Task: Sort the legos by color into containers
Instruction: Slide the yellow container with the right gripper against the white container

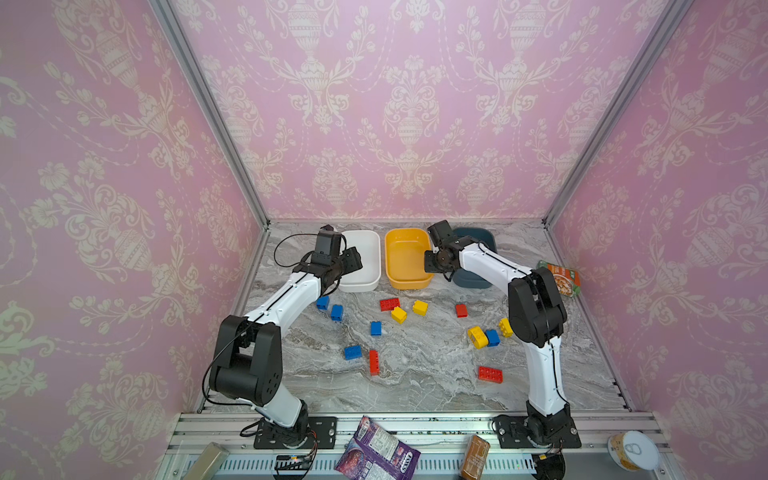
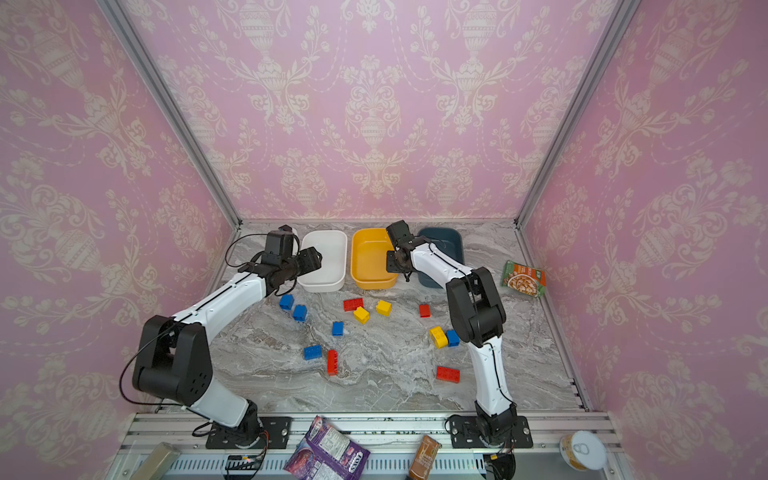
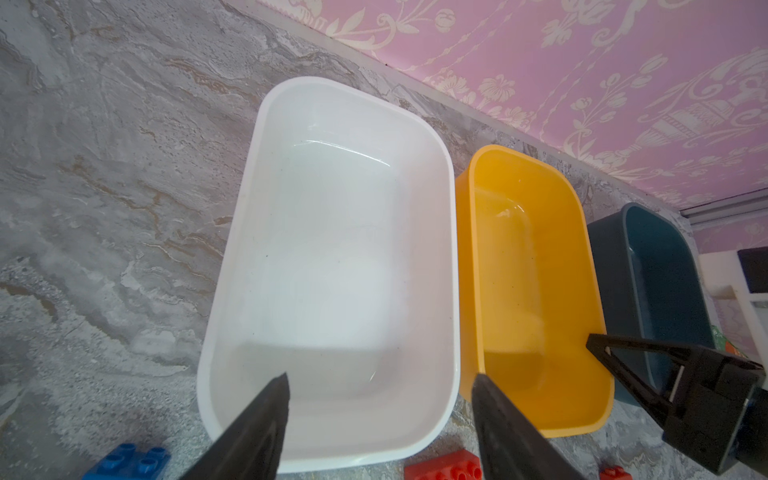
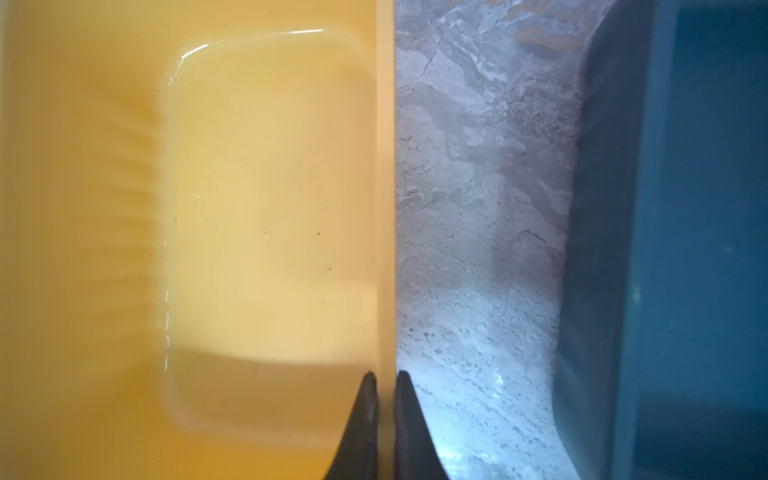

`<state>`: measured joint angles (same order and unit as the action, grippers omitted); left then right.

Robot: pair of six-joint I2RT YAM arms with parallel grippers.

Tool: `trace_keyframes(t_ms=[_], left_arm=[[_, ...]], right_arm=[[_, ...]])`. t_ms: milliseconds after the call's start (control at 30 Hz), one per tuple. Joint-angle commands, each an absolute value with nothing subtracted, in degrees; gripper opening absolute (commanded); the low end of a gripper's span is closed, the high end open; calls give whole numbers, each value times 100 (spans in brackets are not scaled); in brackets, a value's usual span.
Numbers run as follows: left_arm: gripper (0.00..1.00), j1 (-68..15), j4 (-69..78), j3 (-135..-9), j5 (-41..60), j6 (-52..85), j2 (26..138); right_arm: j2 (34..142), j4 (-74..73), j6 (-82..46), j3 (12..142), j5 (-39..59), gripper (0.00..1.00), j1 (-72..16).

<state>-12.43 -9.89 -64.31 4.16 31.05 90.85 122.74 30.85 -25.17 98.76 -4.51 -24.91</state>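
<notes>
— Looking down on the marble tabletop, where do the containers stand?

— In a row along its 12 o'clock edge: the white tub toward 11, the yellow tub at 12 and the teal tub toward 1, with narrow gaps between them.

— And the legos?

— Every one in view lies loose on the tabletop, on the 6 o'clock side of the tubs. Two blue ones sit near 10, a red and two yellow cluster just short of the yellow tub, and a long red brick lies toward 5. The right arm hides part of the teal tub's inside.

— What is the right gripper doing?

— Its fingers are pinched together on the yellow tub's 3 o'clock wall. One is inside the tub, the other over the gap toward the teal tub.

— The left gripper?

— It hangs above the white tub with its fingers spread well apart, gripping nothing.

— Anything else?

— A green snack packet lies at the 2 o'clock edge.
</notes>
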Motion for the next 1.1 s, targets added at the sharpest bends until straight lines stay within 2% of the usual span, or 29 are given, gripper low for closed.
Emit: trace_keyframes(t_ms=[0,733,900,1067], left_arm=[[72,-1180,-944,-6337,322,3199,8919],[71,-1184,-931,-6302,290,3200,8877],[72,-1185,-919,-6317,290,3213,8876],[72,-1185,-929,-6336,282,3207,8863]], right_arm=[[12110,3146,-2645,9830,-455,0,-2561],[12113,3054,-2645,9818,-117,1,-2627],[12004,3001,-2706,9756,-24,23,-2623],[11647,2883,-2658,9589,-331,39,-2606]])
